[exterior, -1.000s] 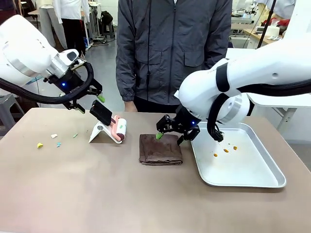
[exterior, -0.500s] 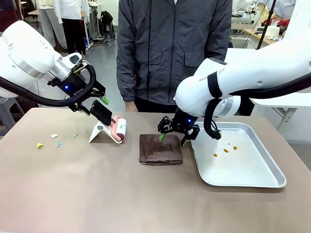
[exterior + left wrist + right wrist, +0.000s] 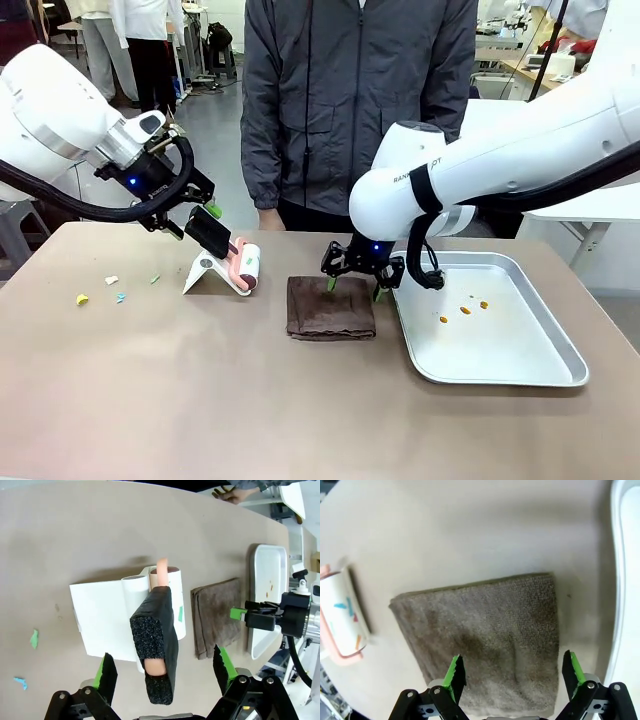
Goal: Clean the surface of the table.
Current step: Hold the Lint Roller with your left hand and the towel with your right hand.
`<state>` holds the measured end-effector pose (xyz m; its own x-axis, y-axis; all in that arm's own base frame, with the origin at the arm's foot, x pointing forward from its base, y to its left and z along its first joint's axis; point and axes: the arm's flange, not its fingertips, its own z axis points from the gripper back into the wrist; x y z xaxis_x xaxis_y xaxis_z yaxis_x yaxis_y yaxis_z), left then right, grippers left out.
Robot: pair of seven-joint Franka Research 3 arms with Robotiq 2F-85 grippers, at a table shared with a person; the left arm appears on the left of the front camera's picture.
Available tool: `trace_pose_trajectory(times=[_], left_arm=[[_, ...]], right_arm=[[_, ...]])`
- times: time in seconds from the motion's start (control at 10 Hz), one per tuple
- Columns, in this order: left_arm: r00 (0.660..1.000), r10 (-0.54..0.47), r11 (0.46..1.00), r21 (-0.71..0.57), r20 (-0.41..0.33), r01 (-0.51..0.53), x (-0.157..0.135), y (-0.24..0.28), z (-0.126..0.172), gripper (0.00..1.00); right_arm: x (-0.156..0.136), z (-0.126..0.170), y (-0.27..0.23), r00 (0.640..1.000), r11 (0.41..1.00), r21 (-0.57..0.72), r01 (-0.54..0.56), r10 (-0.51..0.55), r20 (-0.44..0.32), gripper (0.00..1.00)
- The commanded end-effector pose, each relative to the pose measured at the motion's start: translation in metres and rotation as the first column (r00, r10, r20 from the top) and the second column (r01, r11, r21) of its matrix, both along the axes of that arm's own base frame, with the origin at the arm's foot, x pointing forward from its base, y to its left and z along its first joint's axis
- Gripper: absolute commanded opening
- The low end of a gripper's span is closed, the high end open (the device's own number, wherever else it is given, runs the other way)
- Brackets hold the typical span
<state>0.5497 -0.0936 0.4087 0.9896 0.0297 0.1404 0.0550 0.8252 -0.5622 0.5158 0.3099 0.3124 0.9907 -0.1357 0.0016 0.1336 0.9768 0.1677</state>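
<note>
Behind R tool [image 3: 354,289], far edge of brown cloth [image 3: 330,312] partly hidden.

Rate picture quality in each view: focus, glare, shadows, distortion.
Front view: sharp, evenly lit, soft shadows beside the brown cloth and the tray. Left wrist view: wide-angle bend in the table edge, lint roller handle in focus. Right wrist view: cloth crisp, tray rim washed out white.

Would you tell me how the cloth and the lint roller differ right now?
The cloth is dark brown, the lint roller white and pink. The cloth lies flat, folded; the roller leans on a stand. The open right gripper hovers over the cloth, the open left gripper by the roller's handle. Both sit on the table.
</note>
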Motion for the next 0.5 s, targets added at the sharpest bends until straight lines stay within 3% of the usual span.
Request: trace_pose_trajectory(times=[0.0,0.4], left_arm=[[0.999,-0.041,0.999,-0.021,0.007,0.041,0.0052,0.0002,-0.0021,1.00],[0.999,-0.044,0.999,-0.028,0.000,0.044,0.0054,0.0012,-0.0026,1.00]], right_arm=[[0.0066,0.0004,0.0113,0.999,0.997,-0.063,0.033,-0.035,-0.020,1.00],[0.0073,-0.0038,0.0104,0.999,0.996,-0.086,0.026,-0.029,-0.035,1.00]])
